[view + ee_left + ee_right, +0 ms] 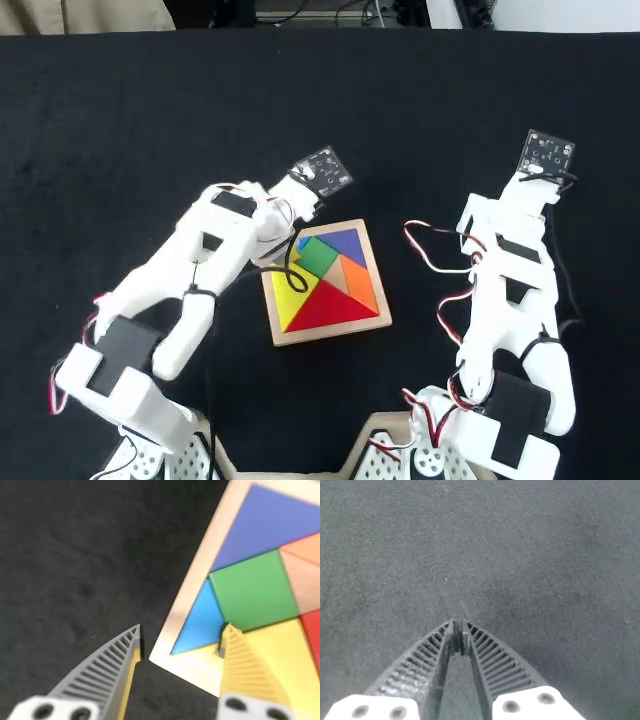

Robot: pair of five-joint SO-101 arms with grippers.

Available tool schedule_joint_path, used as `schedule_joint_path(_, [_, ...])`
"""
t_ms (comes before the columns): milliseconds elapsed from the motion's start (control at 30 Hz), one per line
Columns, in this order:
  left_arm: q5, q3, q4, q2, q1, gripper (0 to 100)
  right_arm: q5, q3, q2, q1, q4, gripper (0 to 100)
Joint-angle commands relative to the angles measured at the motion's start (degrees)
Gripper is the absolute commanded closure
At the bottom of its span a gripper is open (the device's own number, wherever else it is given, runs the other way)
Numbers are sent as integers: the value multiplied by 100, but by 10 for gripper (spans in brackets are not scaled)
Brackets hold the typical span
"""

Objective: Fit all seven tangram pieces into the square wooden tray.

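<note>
Straddling a corner of the skewed tray (330, 333), the left gripper (181, 632) is holding its jaws apart; the right gripper (458, 630) is pressing its jaws together.

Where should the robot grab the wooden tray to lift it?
Probably the raised rim of the wooden tray, from straight above, with the left tool straddling it. The tray lies flat on the table, so a sideways approach leaves little to pinch.

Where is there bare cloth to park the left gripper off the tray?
Widest: the black cloth beyond the tray, up to the table's far edge. Also the strip between the tray and the right arm. Crowded: the tray's corner, which the open left gripper straddles, and the near edge between the arm bases.
</note>
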Motion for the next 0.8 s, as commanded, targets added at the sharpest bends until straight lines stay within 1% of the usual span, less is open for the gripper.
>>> schedule_joint_path(0, [-26, -391, -53, 105, -198, 748, 0, -75, -233, -9, -132, 987])
schedule_joint_path(133, [26, -338, -53, -158, -233, 748, 0, -75, -233, -9, -132, 987])
schedule_joint_path(267, [466, -277, -62, -633, -259, 748, 0, -75, -233, -9, -132, 987])
schedule_joint_path(333, [563, -268, -88, -756, -277, 748, 0, -75, -233, -9, -132, 987])
schedule_joint_path(467, [545, 13, -527, -360, -198, 748, 0, -75, -233, -9, -132, 987])
schedule_joint_path(533, [545, 40, -624, -62, -171, 748, 0, -75, -233, -9, -132, 987])
schedule_joint_path(600, [589, -22, -475, -18, -251, 748, 0, -75, -233, -9, -132, 987])
schedule_joint_path(633, [659, -119, -237, -167, -365, 748, 0, -75, -233, -9, -132, 987])
schedule_joint_path(767, [1635, -119, 484, -1336, -804, 748, 0, -75, -233, -70, -123, 987])
